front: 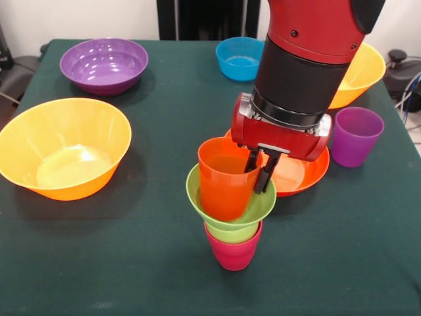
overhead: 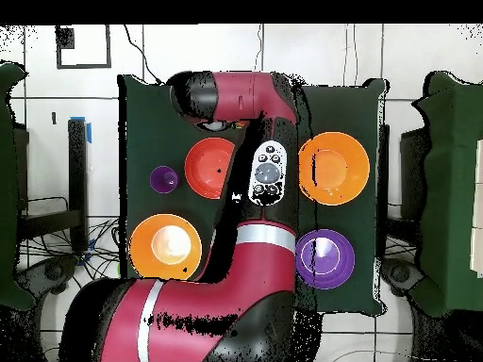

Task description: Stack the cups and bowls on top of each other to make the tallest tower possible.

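Table (front: pixel 79 263): dark green cloth, with the loose pieces spread round its edges, which leaves the middle for building.
Arm (front: pixel 309 59): red and black, coming down over the tower from the far side; in the overhead view it hides the tower altogether.
Orange bowls: one (front: pixel 64 148) at the picture's left, one (front: pixel 362 72) half behind the arm at the right; both upright and apart from the stack.
Purple bowl (front: pixel 104 64): far left corner, unused.
Red-orange bowl (front: pixel 299 174): just behind the tower, partly under the gripper.
Blue bowl (front: pixel 238 58): far side, small, unused.
Tower (front: pixel 230 217): near the table's middle; crimson cup (front: pixel 233 253) at the bottom, a green cup (front: pixel 230 232) in it, a green bowl (front: pixel 253 209) resting on that, its wide rim making a seat.
Orange-red cup (front: pixel 223 184): sits in the green bowl, leaning slightly.
Purple cup (front: pixel 355 135): right of the tower, well apart, probably the next piece.
Gripper (front: pixel 260 172): fingers narrowly apart astride the orange-red cup's far rim, one inside and one outside; whether they still pinch it cannot be told.
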{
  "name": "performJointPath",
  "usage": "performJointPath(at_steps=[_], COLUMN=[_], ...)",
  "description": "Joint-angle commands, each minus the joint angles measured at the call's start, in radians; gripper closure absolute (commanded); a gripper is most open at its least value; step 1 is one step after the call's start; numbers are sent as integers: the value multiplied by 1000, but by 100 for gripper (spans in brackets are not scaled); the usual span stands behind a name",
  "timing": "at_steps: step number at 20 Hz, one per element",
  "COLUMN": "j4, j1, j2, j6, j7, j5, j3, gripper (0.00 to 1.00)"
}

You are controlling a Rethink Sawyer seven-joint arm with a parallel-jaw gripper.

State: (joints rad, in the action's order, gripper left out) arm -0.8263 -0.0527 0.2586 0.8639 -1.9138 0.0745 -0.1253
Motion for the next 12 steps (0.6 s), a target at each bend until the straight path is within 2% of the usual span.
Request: performJointPath(at_steps=[1, 12], j4=[-51, -58], j1=[17, 11], j2=[-5, 7], j6=[-10, 12], j7=[-114, -79], j5=[-15, -31], j3=[62, 73], gripper=[100, 100])
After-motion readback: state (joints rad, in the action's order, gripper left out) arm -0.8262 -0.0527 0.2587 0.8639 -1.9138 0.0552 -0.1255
